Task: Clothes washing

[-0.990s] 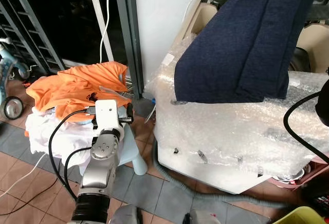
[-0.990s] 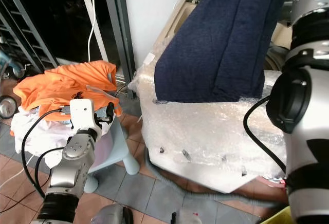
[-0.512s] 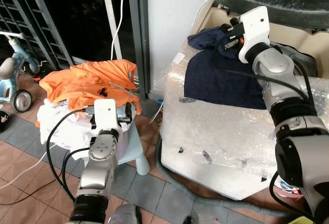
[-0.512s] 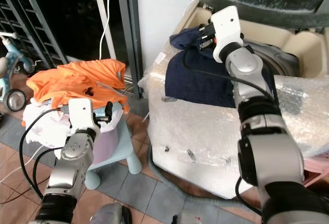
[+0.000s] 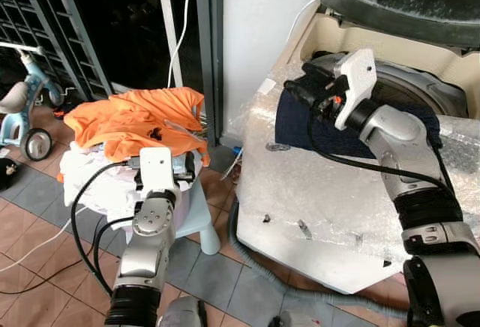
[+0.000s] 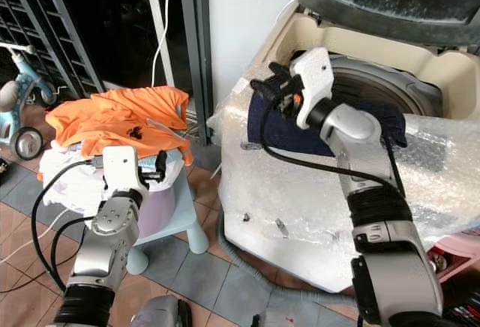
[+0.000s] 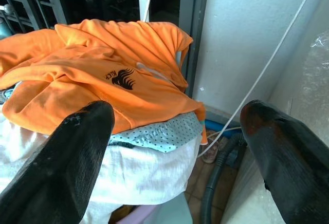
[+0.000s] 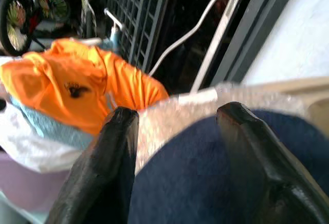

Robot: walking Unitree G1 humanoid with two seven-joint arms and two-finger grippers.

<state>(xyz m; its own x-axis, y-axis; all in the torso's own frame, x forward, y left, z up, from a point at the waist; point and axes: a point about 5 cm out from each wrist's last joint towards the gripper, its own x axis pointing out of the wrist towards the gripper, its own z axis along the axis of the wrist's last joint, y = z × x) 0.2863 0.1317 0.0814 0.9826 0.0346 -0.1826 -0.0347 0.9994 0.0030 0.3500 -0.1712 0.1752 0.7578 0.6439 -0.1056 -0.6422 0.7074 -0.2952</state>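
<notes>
1. Looking through the left eye view, we log our right gripper (image 5: pixel 304 87) at 1 o'clock, fingers parted and holding nothing, reached over the front left edge of the washing machine (image 5: pixel 337 214), which is wrapped in bubble film. A navy garment (image 5: pixel 300 121) drapes over the machine's rim, just below that gripper. Our left gripper (image 5: pixel 189 163) sits at 8 o'clock, beside the laundry pile.
2. Right eye view: an orange shirt (image 6: pixel 112 121) tops the pile at 9 o'clock, over white cloth on a pale plastic stool (image 6: pixel 184 218). A child's tricycle (image 6: pixel 19 128) stands at far 9 o'clock.
3. Left wrist view: our left fingers (image 7: pixel 61 167) are spread wide and empty, with the orange shirt and a dotted pale-blue cloth (image 7: pixel 159 134) between them, beyond the tips.
4. Right wrist view: our right fingers (image 8: pixel 105 172) stand apart above the navy garment.
</notes>
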